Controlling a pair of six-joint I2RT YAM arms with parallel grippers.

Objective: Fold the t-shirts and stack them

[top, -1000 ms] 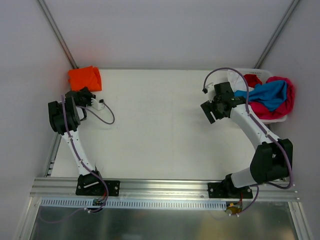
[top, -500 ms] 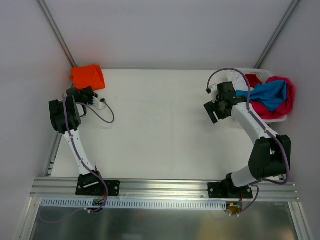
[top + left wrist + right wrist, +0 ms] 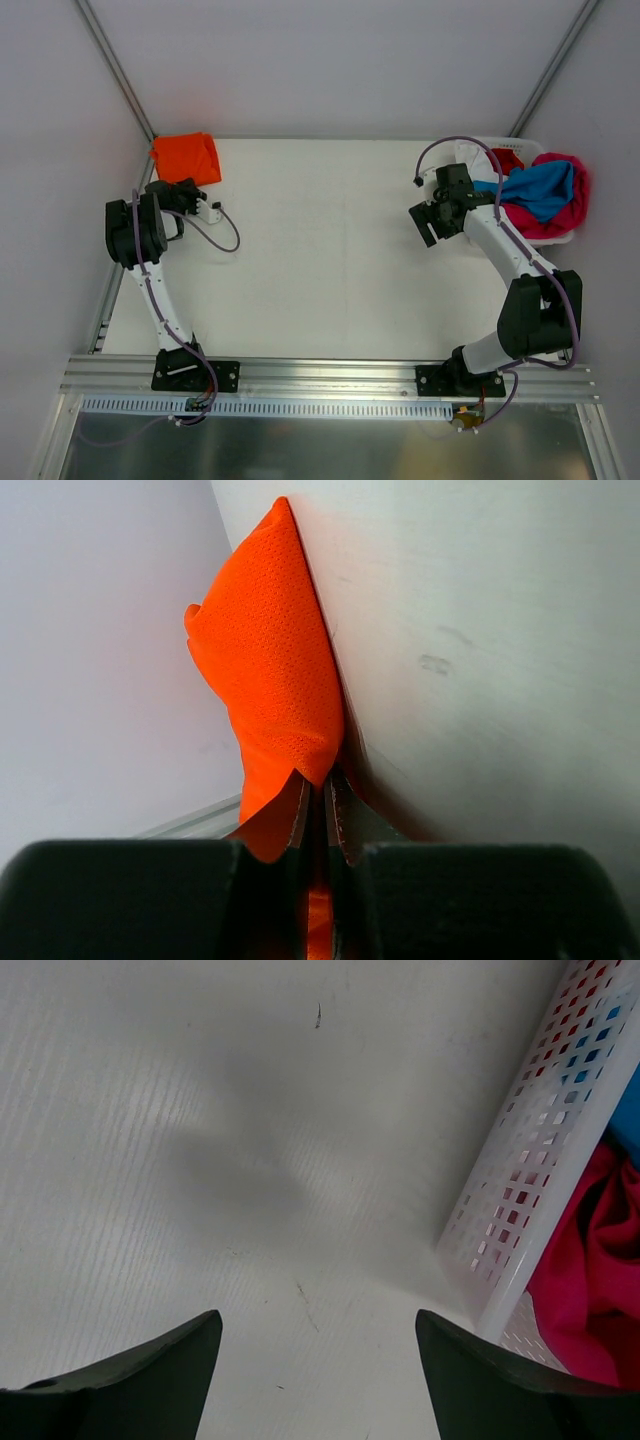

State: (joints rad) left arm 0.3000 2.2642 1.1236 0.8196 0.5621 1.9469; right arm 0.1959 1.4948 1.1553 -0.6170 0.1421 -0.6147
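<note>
Shows left gripper (image 3: 318, 795) pinching an edge of the orange t-shirt (image 3: 265, 680) at the far-left corner of the table (image 3: 320, 260); right gripper (image 3: 318, 1325) spread, empty, beside basket (image 3: 540, 1190). Risks thin hold slipping, or cloth dragging against the wall (image 3: 90, 680) and unfolding.

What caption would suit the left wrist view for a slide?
Left hand shut on the orange t-shirt, which lies at the edge of the white table.

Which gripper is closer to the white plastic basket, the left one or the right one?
Right. The right gripper hangs open just beside the white basket, not touching it. The left gripper is far across the table, shut on the orange t-shirt.
</note>
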